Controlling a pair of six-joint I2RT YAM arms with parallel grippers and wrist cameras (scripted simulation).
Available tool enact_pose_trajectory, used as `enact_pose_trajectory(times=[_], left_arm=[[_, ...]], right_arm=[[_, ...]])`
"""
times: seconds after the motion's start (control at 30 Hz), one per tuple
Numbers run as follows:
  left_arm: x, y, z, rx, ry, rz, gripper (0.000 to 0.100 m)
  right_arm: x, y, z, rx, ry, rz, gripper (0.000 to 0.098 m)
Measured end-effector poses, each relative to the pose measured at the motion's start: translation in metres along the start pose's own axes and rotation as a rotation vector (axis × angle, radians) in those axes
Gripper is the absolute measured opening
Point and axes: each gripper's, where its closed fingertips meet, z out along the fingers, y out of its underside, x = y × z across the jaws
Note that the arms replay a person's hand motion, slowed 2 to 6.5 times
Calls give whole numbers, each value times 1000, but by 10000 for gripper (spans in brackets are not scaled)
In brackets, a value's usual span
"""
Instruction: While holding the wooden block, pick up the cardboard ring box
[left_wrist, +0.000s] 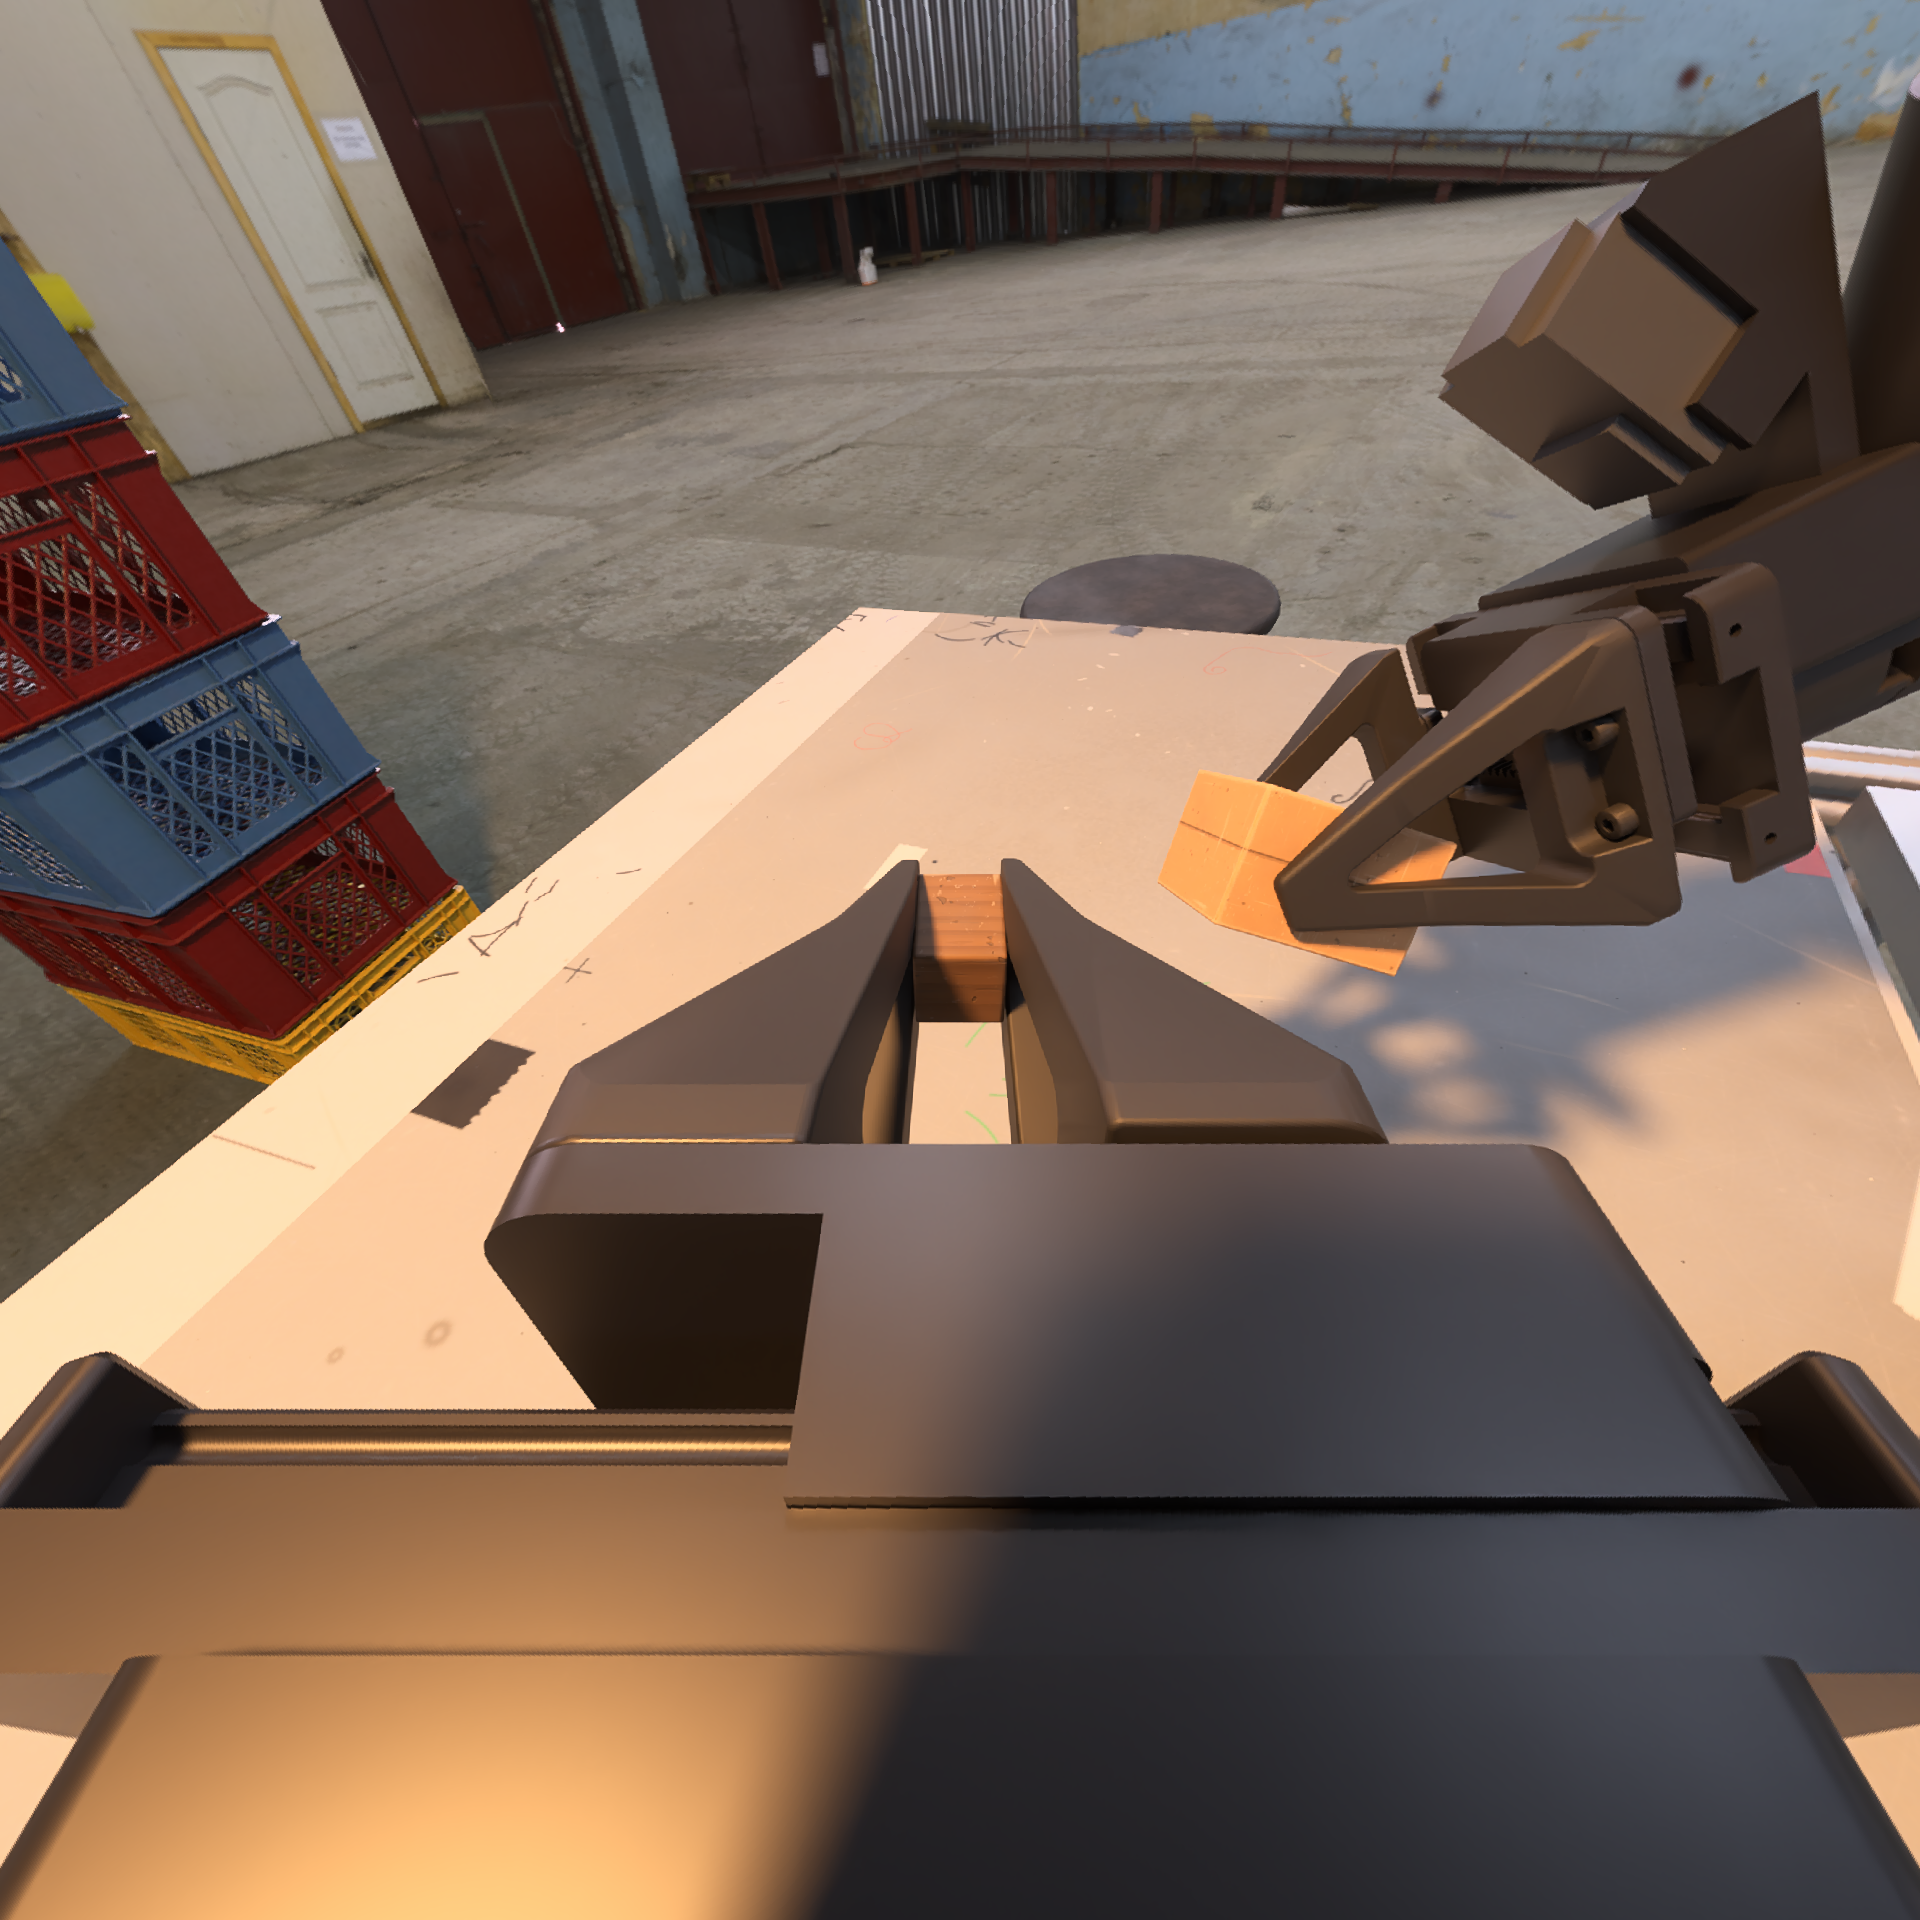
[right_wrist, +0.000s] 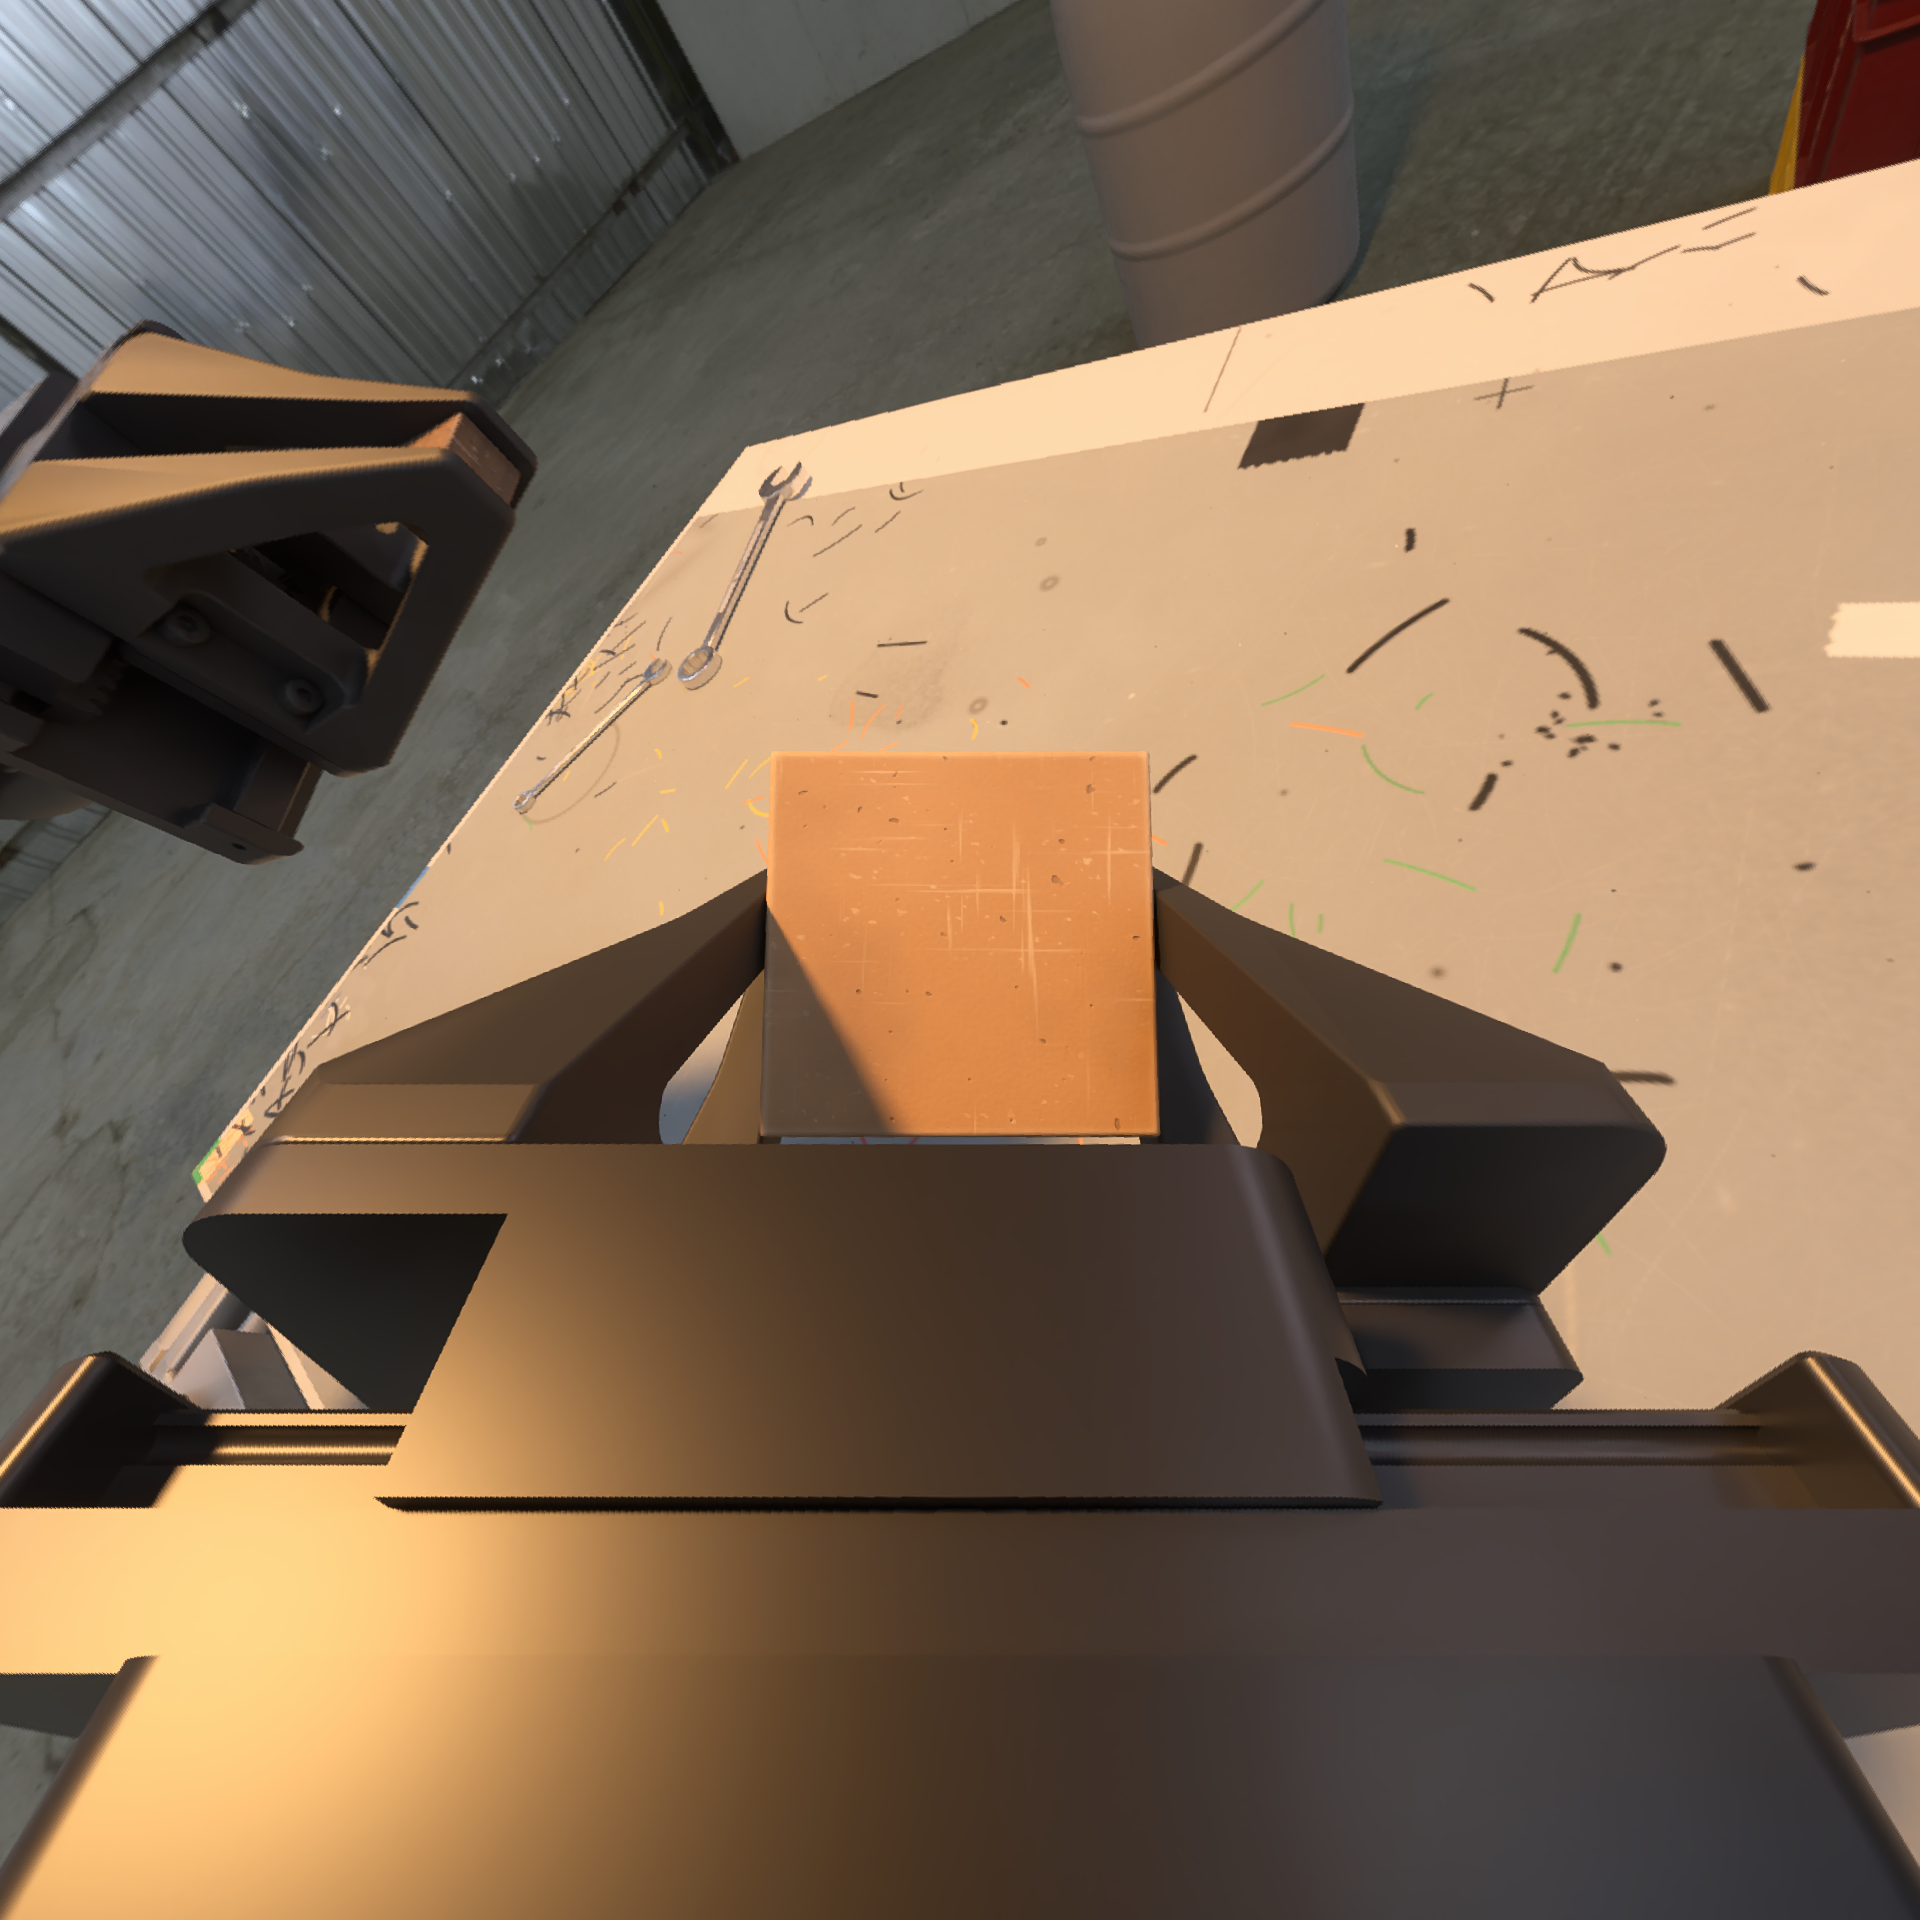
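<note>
The cardboard ring box (right_wrist: 958, 940) sits clamped between the right gripper (right_wrist: 961, 904) fingers, raised above the counter (right_wrist: 1455, 520). The wooden block (left_wrist: 961, 940) is pinched in the narrowly closed left gripper (left_wrist: 961, 883), near the counter's edge.

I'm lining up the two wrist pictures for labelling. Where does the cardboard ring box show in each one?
Left wrist view: the cardboard ring box is at right of centre, between the right gripper's fingers, off the table.
Right wrist view: the box fills the centre, between that view's own fingers.
Shared landmark: the dark tape patch near the table edge.
</note>
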Motion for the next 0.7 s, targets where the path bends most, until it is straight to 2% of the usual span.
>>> enact_pose_trajectory(times=[0.13,0.4,0.7], left_arm=[[0,0,0,-2,-2,4,127],[0,4,0,-17,-1,4,127],[0,3,0,-14,1,3,127]], right_arm=[[1,3,1,-12,3,2,501],[-5,1,1,-8,-49,30,501],[-7,-13,-6,15,-65,33,501]])
